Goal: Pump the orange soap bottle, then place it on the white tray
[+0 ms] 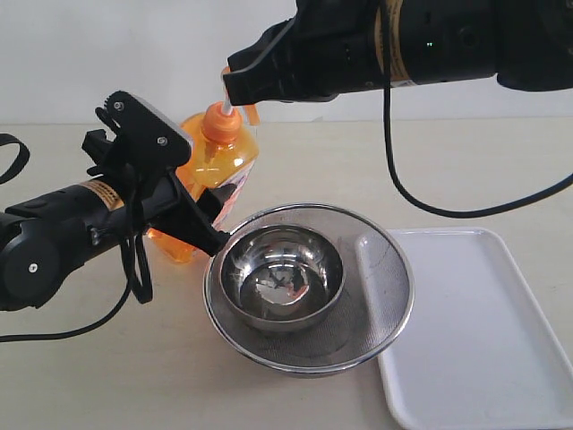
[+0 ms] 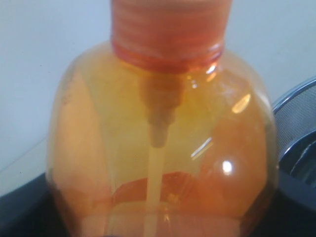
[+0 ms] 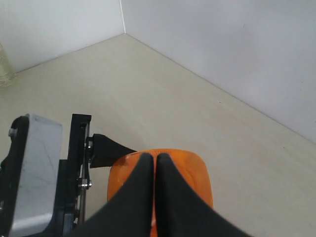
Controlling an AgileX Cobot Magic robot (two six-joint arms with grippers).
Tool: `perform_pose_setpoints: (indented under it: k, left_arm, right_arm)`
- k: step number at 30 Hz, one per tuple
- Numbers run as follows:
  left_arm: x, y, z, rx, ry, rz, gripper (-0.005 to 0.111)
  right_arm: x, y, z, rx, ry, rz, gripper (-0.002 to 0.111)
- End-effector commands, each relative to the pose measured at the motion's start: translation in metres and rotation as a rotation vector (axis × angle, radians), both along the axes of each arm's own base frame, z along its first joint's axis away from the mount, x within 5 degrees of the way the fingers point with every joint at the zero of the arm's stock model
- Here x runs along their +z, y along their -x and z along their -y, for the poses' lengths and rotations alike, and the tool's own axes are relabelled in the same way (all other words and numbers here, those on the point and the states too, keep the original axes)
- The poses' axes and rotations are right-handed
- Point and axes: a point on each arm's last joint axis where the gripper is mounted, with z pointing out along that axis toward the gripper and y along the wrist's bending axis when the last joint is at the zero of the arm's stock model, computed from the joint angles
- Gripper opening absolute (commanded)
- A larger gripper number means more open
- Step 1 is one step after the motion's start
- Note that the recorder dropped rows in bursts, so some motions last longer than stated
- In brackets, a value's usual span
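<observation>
The orange soap bottle [image 1: 218, 159] is held tilted above the table, left of the strainer. My left gripper [image 1: 195, 213] is shut on its lower body, and the bottle [image 2: 163, 148] fills the left wrist view, with a dark finger [image 2: 19, 217] at the edge. My right gripper [image 1: 236, 86] is shut, fingertips together, and sits on top of the orange pump head [image 3: 193, 173]. In the right wrist view the right gripper [image 3: 154, 160] covers the middle of the pump head. The white tray [image 1: 488, 331] lies at the right with nothing on it.
A round steel mesh strainer [image 1: 376, 305] with a steel bowl [image 1: 282, 269] inside it sits between the bottle and the tray, overlapping the tray's left rim. A black cable [image 1: 430, 202] hangs from the right arm over the table. A white wall backs the table.
</observation>
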Motion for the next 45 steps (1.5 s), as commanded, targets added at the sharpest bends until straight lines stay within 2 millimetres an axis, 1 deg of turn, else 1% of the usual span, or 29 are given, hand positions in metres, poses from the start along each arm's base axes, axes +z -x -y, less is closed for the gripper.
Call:
perform_pose_setpoints:
  k: [1, 5, 8, 17, 20, 25, 33, 37, 45]
  left_arm:
    - [0.013, -0.004, 0.002, 0.009, 0.062, 0.072, 0.005]
    - [0.013, -0.004, 0.002, 0.009, 0.062, 0.072, 0.005]
    - [0.012, -0.004, 0.002, 0.008, 0.060, 0.066, 0.005]
    - [0.010, -0.003, 0.002, 0.005, 0.052, 0.046, 0.005]
    - [0.010, -0.003, 0.002, 0.005, 0.052, 0.046, 0.005]
    - [0.010, -0.003, 0.002, 0.005, 0.052, 0.046, 0.005]
    - [0.010, -0.003, 0.002, 0.005, 0.052, 0.046, 0.005]
    - [0.010, -0.003, 0.002, 0.005, 0.052, 0.046, 0.005]
    - [0.010, -0.003, 0.002, 0.005, 0.052, 0.046, 0.005]
  right_arm:
    - [-0.022, 0.000, -0.001, 0.033, 0.078, -0.019, 0.000]
    - [-0.020, -0.001, -0.001, 0.029, 0.075, -0.018, 0.000]
    - [-0.014, -0.003, -0.002, 0.020, 0.059, -0.010, 0.000]
    - [0.024, 0.000, 0.000, 0.013, -0.003, 0.087, 0.000]
    - [0.031, 0.002, 0.001, 0.010, -0.013, 0.103, 0.000]
    - [0.026, 0.000, 0.000, 0.017, -0.006, 0.090, 0.000]
    - [0.004, -0.008, -0.008, 0.038, 0.023, 0.033, 0.000]
    - [0.005, -0.012, -0.005, -0.016, 0.033, 0.054, 0.000]
    - [0.003, -0.010, -0.007, 0.020, 0.027, 0.037, 0.000]
